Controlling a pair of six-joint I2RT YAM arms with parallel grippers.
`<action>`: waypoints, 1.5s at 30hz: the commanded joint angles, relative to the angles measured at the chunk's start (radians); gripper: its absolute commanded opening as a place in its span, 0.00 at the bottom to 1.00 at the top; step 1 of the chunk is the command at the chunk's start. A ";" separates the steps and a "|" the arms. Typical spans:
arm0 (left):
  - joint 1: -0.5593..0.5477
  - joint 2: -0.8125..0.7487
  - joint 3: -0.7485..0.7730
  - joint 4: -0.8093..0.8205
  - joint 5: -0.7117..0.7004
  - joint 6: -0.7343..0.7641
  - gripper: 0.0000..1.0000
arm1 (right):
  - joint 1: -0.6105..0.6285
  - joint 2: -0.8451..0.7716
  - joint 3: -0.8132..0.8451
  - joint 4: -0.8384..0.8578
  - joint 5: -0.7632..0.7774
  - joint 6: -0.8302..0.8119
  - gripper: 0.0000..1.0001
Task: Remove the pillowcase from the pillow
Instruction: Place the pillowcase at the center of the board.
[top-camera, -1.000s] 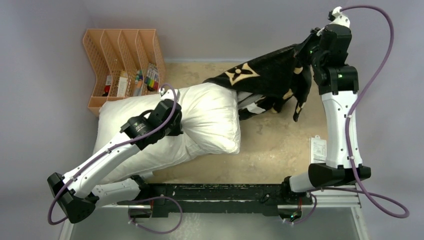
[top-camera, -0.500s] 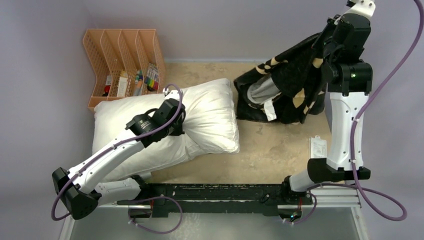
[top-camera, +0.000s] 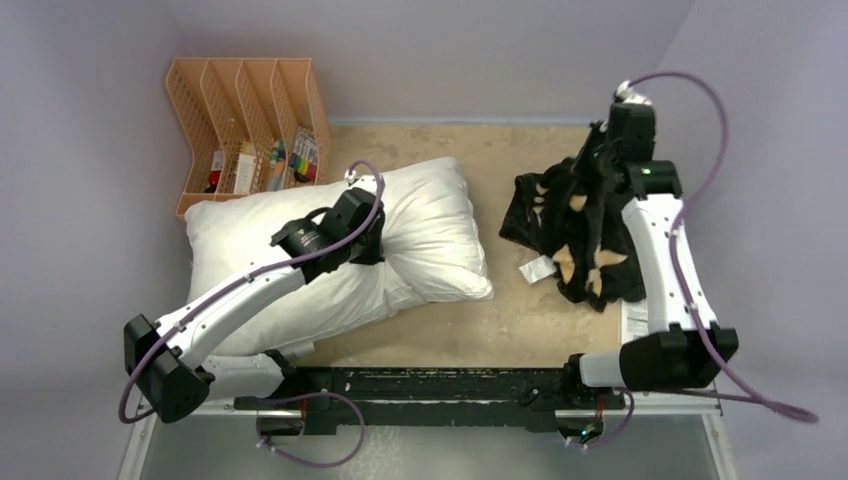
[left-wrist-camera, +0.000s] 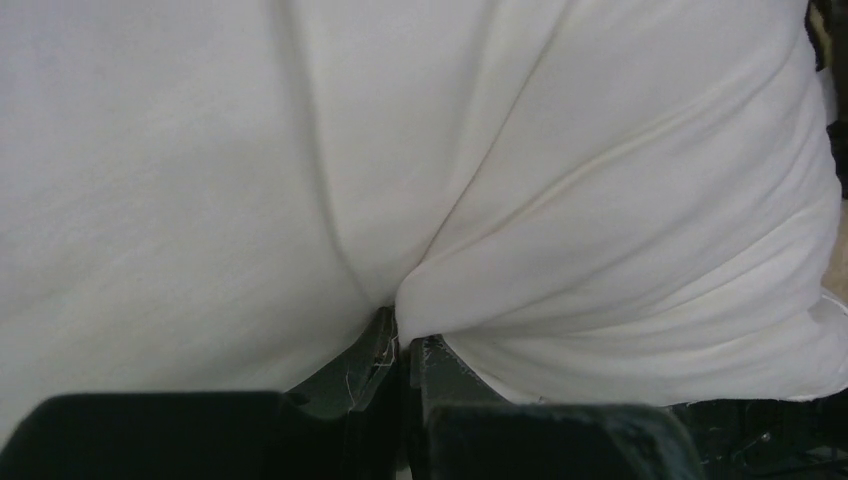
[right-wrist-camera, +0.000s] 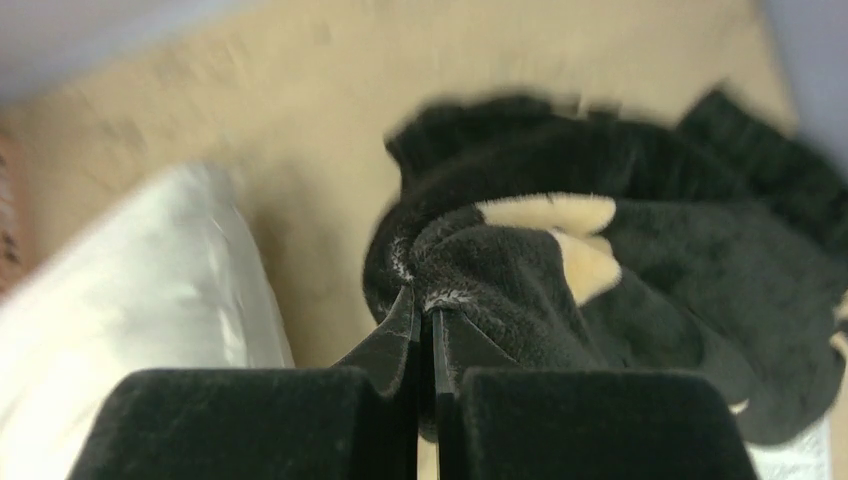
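The white pillow lies bare on the left half of the table. My left gripper is shut on a pinched fold of the pillow, pressing into its middle; the pinch shows between the jaws. The black pillowcase with tan motifs lies crumpled on the table at the right, fully apart from the pillow. My right gripper is shut on an edge of the pillowcase at its far side, gripper high over the table. The pillow also shows in the right wrist view.
An orange mesh file organiser with small items stands at the back left, touching the pillow's far corner. A white card lies near the right arm's forearm. The tan tabletop shows between pillow and pillowcase. Walls close in left, back and right.
My right gripper pulled the pillowcase fully off the pillow, lifted it high at the right, then lowered it into a crumpled heap on the table. My left gripper stayed on the pillow, which shifted slightly right.
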 joint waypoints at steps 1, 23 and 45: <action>0.019 0.095 0.065 0.150 0.058 0.030 0.00 | 0.000 0.036 -0.150 0.057 -0.071 0.071 0.00; -0.011 0.097 0.067 0.161 0.005 0.087 0.00 | -0.003 -0.088 -0.229 0.193 0.198 0.016 0.02; -0.010 0.021 0.052 0.121 -0.035 0.076 0.25 | -0.007 0.024 -0.362 0.053 0.319 0.056 0.45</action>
